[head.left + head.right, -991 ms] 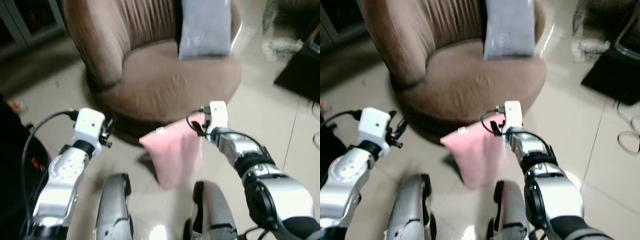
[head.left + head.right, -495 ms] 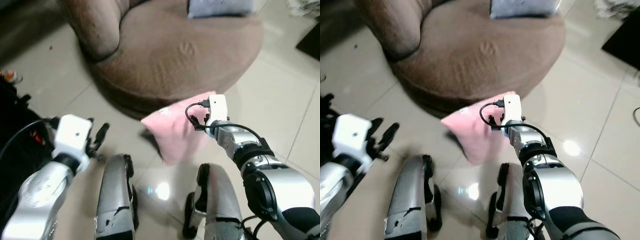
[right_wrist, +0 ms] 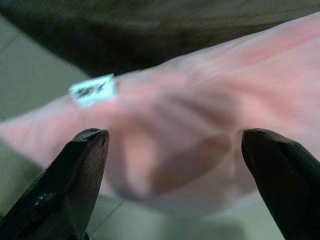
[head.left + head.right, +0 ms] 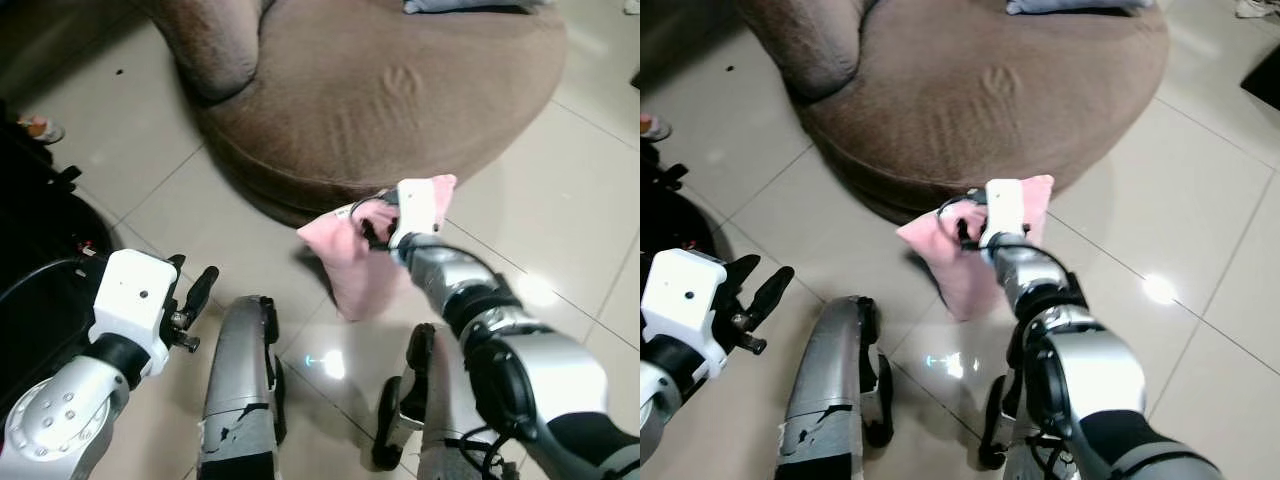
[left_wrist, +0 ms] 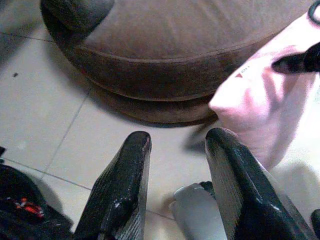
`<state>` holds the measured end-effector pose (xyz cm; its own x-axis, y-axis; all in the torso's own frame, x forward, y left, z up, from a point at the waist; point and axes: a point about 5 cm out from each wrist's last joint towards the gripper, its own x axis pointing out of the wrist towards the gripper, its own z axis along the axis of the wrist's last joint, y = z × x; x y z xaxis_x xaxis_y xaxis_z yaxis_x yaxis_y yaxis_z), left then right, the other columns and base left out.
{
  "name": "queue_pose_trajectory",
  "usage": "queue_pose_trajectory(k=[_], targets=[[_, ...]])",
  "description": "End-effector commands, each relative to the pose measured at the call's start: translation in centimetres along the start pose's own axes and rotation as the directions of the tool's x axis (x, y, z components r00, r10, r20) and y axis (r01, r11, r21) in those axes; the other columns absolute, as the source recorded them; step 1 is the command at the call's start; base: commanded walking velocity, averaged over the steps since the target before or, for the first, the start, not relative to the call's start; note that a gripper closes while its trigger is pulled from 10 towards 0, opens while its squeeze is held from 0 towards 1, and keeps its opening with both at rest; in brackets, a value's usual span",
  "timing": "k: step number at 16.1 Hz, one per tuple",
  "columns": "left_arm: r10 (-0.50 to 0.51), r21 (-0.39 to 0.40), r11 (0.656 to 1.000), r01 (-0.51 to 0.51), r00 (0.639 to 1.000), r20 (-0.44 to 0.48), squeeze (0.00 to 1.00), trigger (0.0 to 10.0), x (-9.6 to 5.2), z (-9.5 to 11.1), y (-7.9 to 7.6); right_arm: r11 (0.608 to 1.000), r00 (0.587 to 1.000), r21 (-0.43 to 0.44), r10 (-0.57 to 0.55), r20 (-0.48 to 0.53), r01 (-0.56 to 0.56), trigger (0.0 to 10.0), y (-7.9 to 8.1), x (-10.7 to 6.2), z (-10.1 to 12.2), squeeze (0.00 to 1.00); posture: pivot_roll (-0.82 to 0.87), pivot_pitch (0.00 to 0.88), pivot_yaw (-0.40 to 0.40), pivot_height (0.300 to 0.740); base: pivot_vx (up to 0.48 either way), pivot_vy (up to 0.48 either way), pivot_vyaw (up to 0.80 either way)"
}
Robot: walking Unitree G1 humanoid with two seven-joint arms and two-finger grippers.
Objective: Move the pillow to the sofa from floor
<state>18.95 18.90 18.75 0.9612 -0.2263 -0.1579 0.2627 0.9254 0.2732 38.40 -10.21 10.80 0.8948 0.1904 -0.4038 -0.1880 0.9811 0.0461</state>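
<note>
A pink pillow (image 4: 358, 272) rests on the tile floor, in front of the base of the round brown sofa (image 4: 400, 90). My right gripper (image 4: 372, 218) is open over the pillow's upper edge. In the right wrist view the fabric (image 3: 190, 135) bunches between two wide-set fingers (image 3: 75, 175). A white label (image 3: 92, 90) shows near one corner. My left gripper (image 4: 195, 290) is open and low at the left, apart from the pillow, with nothing between its fingers (image 5: 125, 185). The left wrist view looks across at the pillow (image 5: 260, 105).
A grey cushion (image 4: 470, 5) lies at the back of the sofa seat. My own silver legs (image 4: 240, 390) stand below on the glossy tiles. A dark object with cables (image 4: 40, 240) sits at the left. Open floor (image 4: 580, 200) lies to the right.
The camera has tilted down and moved closer to the sofa. The right gripper has come lower over the pillow and does not hold it yet. The left arm has dropped lower and to the left.
</note>
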Motion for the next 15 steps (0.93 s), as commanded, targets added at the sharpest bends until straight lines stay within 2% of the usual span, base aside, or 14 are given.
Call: queue_pose_trajectory(k=[1,3,5,7,8,10,11,13,15], targets=[[-0.014,0.017,1.000,0.015,0.999,-0.030,0.00,10.0,-1.1,-0.1,0.1,0.993,0.997,-0.111,0.022,-0.079,-0.031,10.0,1.0,-0.1,-2.8,0.00,0.48,0.361,0.005,0.554,0.000,0.000,0.00],[-0.011,0.033,0.999,0.013,0.999,-0.051,0.00,10.0,-1.8,-0.2,0.5,0.974,0.993,-0.211,0.056,-0.101,-0.077,10.0,2.0,-0.2,-3.8,0.00,0.50,0.348,0.012,0.554,0.000,0.000,0.00],[-0.003,0.053,0.999,0.007,0.997,-0.083,0.00,10.0,-2.8,-0.3,1.2,0.904,0.991,-0.412,0.072,-0.109,-0.111,10.0,2.9,-0.4,-4.9,0.00,0.51,0.349,0.018,0.554,0.000,0.000,0.00],[-0.003,0.058,0.998,0.008,0.996,-0.088,0.00,10.0,-3.1,-0.2,1.3,0.871,0.992,-0.477,0.080,-0.098,-0.118,10.0,3.1,-0.4,-5.0,0.00,0.52,0.336,0.026,0.554,0.000,0.000,0.00],[-0.004,0.063,0.998,0.010,0.995,-0.097,0.00,10.0,-3.6,-0.2,1.4,0.805,0.994,-0.583,0.091,-0.060,-0.109,10.0,3.4,-0.4,-4.6,0.00,0.53,0.323,0.032,0.554,0.000,0.000,0.00],[-0.009,0.066,0.998,0.016,0.995,-0.103,0.00,10.0,-3.8,-0.2,1.5,0.739,0.993,-0.667,0.111,-0.026,-0.100,10.0,3.7,-0.3,-4.2,0.00,0.53,0.319,0.035,0.554,0.000,0.000,0.00],[-0.015,0.068,0.997,0.023,0.994,-0.111,0.00,10.0,-4.0,-0.3,1.5,0.631,0.992,-0.770,0.127,-0.022,-0.098,10.0,3.9,-0.4,-4.1,0.00,0.53,0.323,0.037,0.554,0.000,0.000,0.00],[-0.020,0.070,0.997,0.028,0.993,-0.119,0.00,10.0,-4.1,-0.3,1.5,0.487,0.992,-0.868,0.108,-0.057,-0.103,10.0,3.4,-0.4,-4.7,0.00,0.53,0.321,0.039,0.554,0.000,0.000,0.00],[-0.024,0.070,0.997,0.033,0.992,-0.122,0.00,10.0,-4.2,-0.3,1.4,0.474,0.995,-0.875,0.074,-0.065,-0.093,10.0,2.7,-0.5,-5.0,0.00,0.53,0.319,0.040,0.554,0.000,0.000,0.00]])
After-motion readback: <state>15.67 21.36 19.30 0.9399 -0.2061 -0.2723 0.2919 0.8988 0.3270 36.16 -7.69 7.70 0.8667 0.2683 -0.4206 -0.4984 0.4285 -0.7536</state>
